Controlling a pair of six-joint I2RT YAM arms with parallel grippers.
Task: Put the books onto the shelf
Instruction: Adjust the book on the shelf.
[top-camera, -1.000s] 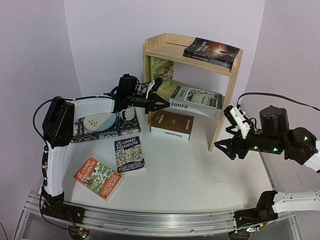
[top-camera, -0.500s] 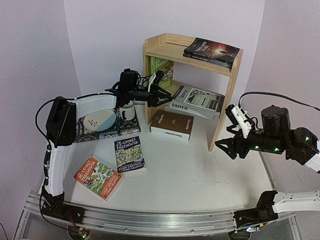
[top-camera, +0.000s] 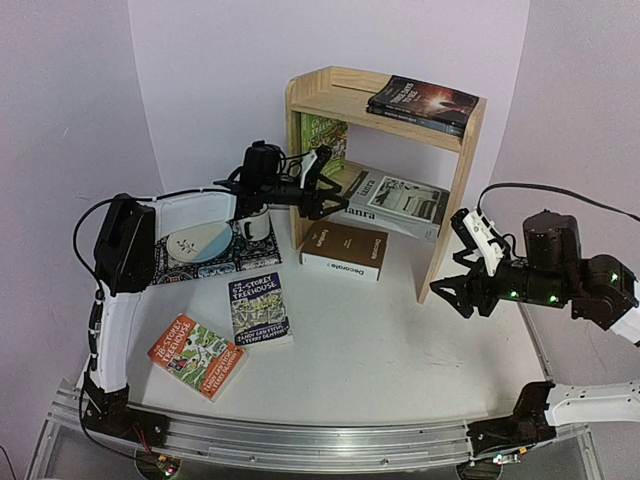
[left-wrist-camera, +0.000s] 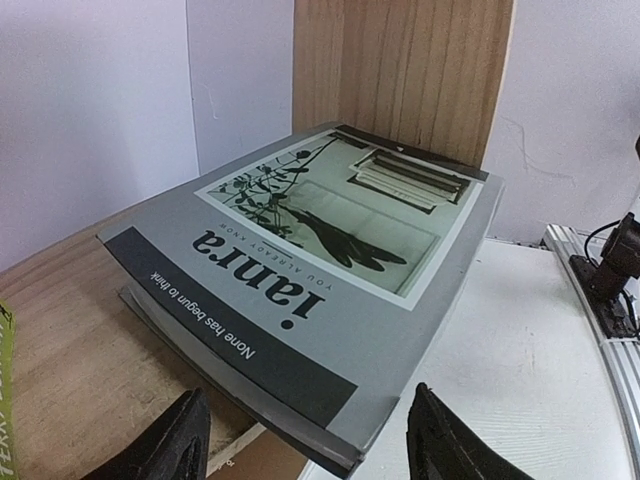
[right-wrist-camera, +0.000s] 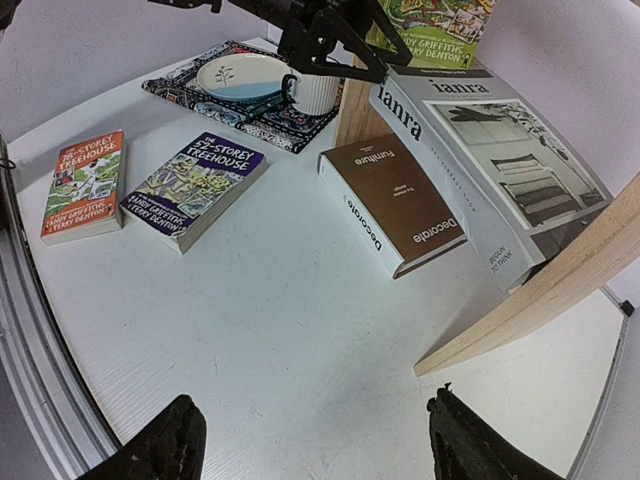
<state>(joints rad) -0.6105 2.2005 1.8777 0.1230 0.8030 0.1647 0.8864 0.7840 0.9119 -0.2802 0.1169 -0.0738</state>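
step: grey book lies on shelf lower board, upper centre, corner overhanging | left tool: jaws parted astride that corner, gripping nothing | right tool: open, empty | next: probably push book in, then fetch Decorate off worktop

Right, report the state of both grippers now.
Left gripper: open, gripping nothing; the grey book has its near corner between the jaws.
Right gripper: open, empty.

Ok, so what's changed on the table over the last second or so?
The left gripper rose slightly toward the shelf and its jaws opened; they now stand apart at the grey book's near corner, gripping nothing. The right gripper, the shelf and the other books stayed put.
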